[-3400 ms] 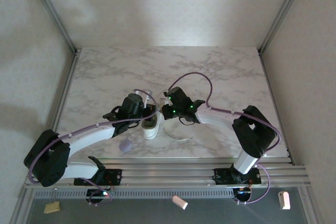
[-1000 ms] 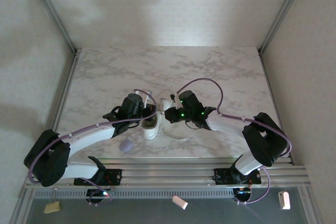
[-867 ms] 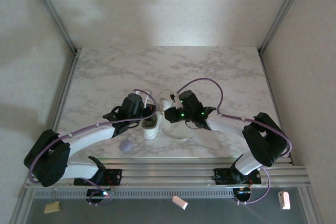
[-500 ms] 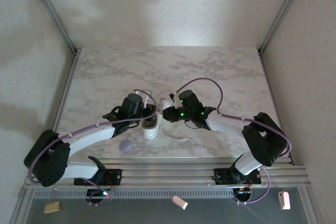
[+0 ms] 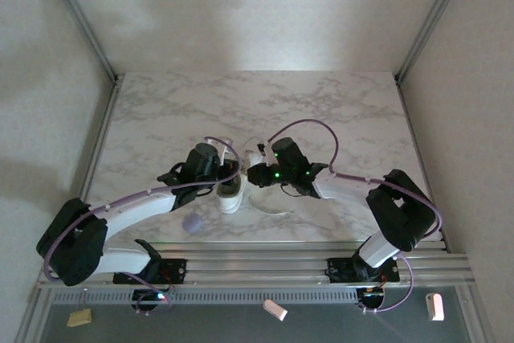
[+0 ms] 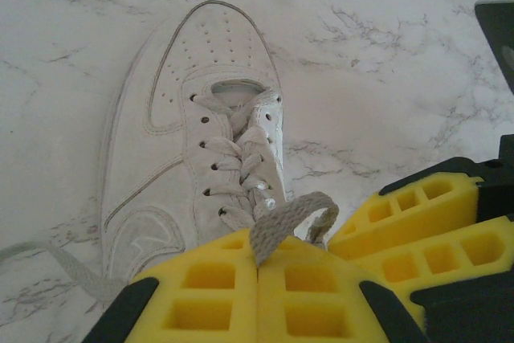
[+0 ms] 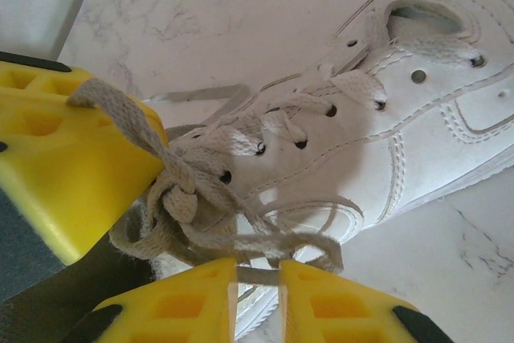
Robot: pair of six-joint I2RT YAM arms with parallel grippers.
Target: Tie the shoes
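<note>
White leather and white laces sit right between your two grippers: the sneaker [image 5: 230, 195] stands on its sole on the marble table [image 5: 321, 110], left of centre and towards the near edge. A small lavender blob [image 5: 191, 224] lies apart from it, nearer the arm bases.

In your left wrist view the sneaker [image 6: 201, 142] points its toe away from the camera. Your left gripper [image 6: 259, 253] is clamped tight, its yellow pads pressed flat together on a lace loop [image 6: 293, 213] that rises from between them and curls over to the right, above the lower eyelets. A loose lace end [image 6: 48, 259] trails on the marble at the left. The yellow fingers [image 6: 418, 214] of your right gripper lie just beside the left pads.

In your right wrist view the sneaker [image 7: 418, 142] lies across the picture. Your right gripper [image 7: 257, 275] has its jaws a little apart, with a narrow gap between the pads. A lace strand [image 7: 297, 240] runs just past their tips, and you cannot tell from here whether the pads touch it. Further left, the held loop [image 7: 120, 102] drapes over a pad [image 7: 72, 166] of the left gripper, and a loose knot [image 7: 181, 198] sits at the eyelets below it.

From above, the left gripper [image 5: 229, 170] and right gripper [image 5: 250, 173] stand close together over the sneaker.
</note>
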